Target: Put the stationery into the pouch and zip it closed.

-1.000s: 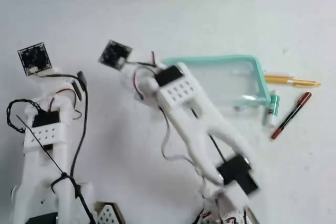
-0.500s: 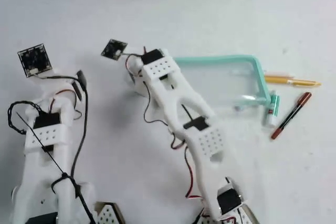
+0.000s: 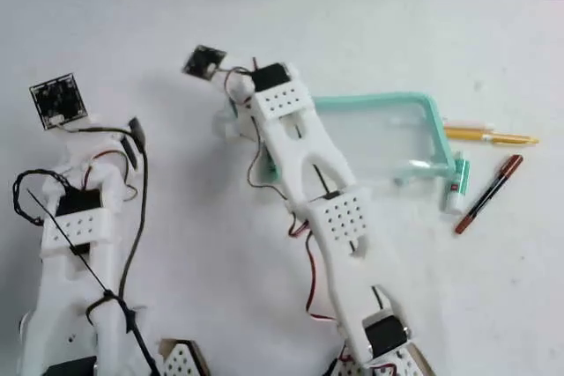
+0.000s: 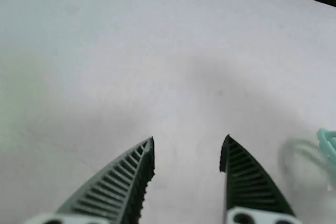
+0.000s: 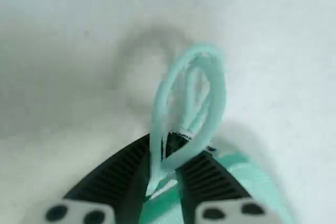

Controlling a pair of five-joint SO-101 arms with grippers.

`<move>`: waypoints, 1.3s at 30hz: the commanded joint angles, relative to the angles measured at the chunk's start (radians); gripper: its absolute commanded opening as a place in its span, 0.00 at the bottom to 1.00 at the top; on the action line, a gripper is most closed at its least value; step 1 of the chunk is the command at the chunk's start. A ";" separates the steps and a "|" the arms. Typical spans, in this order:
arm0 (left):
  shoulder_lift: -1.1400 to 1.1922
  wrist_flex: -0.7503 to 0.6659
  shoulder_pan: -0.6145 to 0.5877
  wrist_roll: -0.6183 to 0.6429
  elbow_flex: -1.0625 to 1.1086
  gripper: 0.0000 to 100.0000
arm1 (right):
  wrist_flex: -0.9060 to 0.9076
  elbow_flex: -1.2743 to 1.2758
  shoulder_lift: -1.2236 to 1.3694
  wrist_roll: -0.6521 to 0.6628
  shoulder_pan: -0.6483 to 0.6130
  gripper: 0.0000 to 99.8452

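— Item one?
— Pouch [image 3: 388,134]: clear, mint-edged, lying flat right of the desk's [image 3: 352,33] centre. Probably light, limp and slippery, so it is best taken by its zip cord [image 5: 191,93].
— Holder?
— Right claw [image 5: 165,148]: nipped closed on that cord at the pouch's left end. Left claw [image 4: 186,153]: parted, holding nothing, over bare desk.
— Stationery?
— Pencil [image 3: 489,136], pen [image 3: 487,193], white stick [image 3: 456,187]: outside the pouch, toward the desk's right edge.

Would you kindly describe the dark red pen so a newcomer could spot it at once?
Find the clear pouch with mint-green edging on the white table. Three items lie off its right-hand end in the high view. The pen is the outermost, slanted and dark red, unlike the yellow pencil and the white-and-green tube.
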 commanded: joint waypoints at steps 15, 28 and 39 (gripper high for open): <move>-0.013 0.103 0.142 -0.029 -0.029 0.22 | 0.168 -0.499 -0.487 -0.178 -0.008 0.02; -0.013 0.744 0.371 -0.101 -0.539 0.35 | 0.050 -0.365 -0.872 -0.192 0.002 0.02; -0.013 0.924 0.398 -0.104 -0.786 0.36 | -0.090 -0.365 -0.977 -0.192 0.054 0.02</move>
